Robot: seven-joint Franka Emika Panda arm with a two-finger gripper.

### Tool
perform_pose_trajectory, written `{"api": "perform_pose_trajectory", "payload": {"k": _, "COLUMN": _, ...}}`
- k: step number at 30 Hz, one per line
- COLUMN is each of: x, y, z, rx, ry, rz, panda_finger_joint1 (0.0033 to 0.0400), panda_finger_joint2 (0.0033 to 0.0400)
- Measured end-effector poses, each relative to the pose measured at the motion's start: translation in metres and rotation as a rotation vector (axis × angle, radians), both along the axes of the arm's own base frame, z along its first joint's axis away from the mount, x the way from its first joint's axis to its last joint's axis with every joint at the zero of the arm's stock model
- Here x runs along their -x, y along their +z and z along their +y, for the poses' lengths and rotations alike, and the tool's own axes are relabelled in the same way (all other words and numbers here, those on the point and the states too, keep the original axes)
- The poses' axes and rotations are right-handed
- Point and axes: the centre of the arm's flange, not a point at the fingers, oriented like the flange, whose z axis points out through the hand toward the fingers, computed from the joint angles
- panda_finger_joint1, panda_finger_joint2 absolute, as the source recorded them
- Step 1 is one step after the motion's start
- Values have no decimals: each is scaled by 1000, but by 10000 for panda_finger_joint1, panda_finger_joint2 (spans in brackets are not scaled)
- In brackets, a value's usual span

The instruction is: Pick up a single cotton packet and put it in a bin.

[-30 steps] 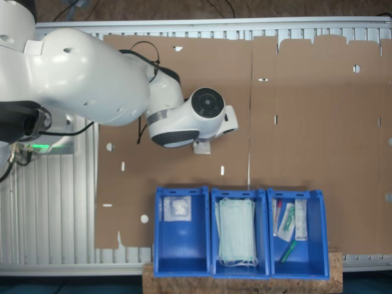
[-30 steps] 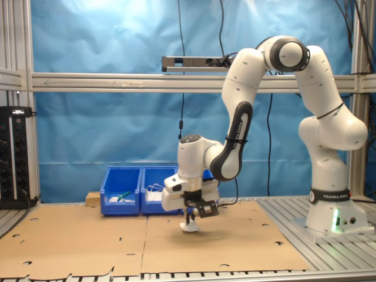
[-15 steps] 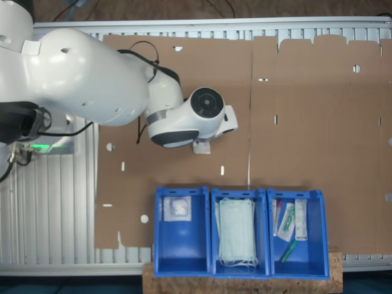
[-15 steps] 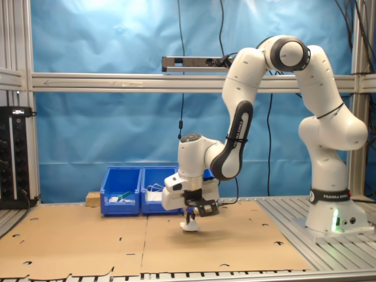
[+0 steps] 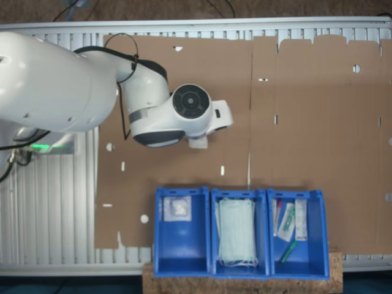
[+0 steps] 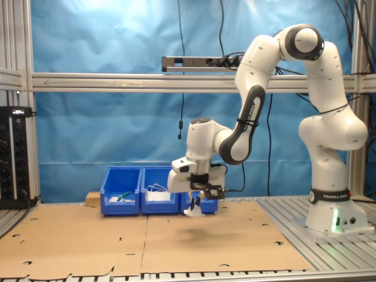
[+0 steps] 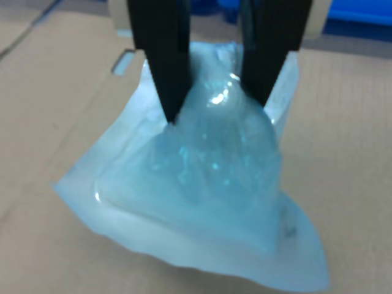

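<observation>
My gripper (image 7: 214,104) is shut on a cotton packet (image 7: 208,196), a crinkled translucent-white square that hangs from the two black fingers (image 7: 162,61). In the second exterior view the gripper (image 6: 198,201) holds the packet (image 6: 195,212) a little above the cardboard sheet (image 6: 176,241). In the first exterior view a corner of the packet (image 5: 198,143) peeks out under the wrist. The bin (image 5: 181,257) at the first exterior view's left end of the blue row holds one small white square packet (image 5: 177,209). In the second exterior view this bin (image 6: 209,205) stands just behind the gripper.
A blue bin with pale green masks (image 5: 237,231) stands in the middle of the row, and another with slim packets (image 5: 293,222) at the first exterior view's right end. The robot base (image 6: 332,217) stands on the slatted metal table at the second exterior view's right.
The arm has risen and lifted the cotton packet off the cardboard. The wrist has shifted a little toward the first exterior view's left and away from the bins.
</observation>
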Motion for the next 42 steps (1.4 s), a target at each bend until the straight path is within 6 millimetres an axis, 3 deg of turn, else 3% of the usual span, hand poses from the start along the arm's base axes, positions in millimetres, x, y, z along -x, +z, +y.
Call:
{"api": "perform_pose_trajectory", "payload": {"k": 13, "x": 6, "y": 75, "z": 10, "rx": -64, "ry": 1, "rz": -118, "panda_finger_joint1": 54, "panda_finger_joint2": 54}}
{"api": "perform_pose_trajectory", "payload": {"k": 24, "x": 14, "y": 125, "z": 10, "rx": -88, "ry": -11, "rz": -130, "panda_finger_joint1": 54, "panda_finger_joint2": 54}}
{"api": "perform_pose_trajectory", "payload": {"k": 33, "x": 26, "y": 150, "z": -9, "rx": -102, "ry": -64, "rz": -86, "panda_finger_joint1": 54, "panda_finger_joint2": 54}}
{"api": "perform_pose_trajectory", "payload": {"k": 42, "x": 30, "y": 163, "z": -46, "rx": -98, "ry": -134, "rz": -54, "panda_finger_joint1": 54, "panda_finger_joint2": 54}}
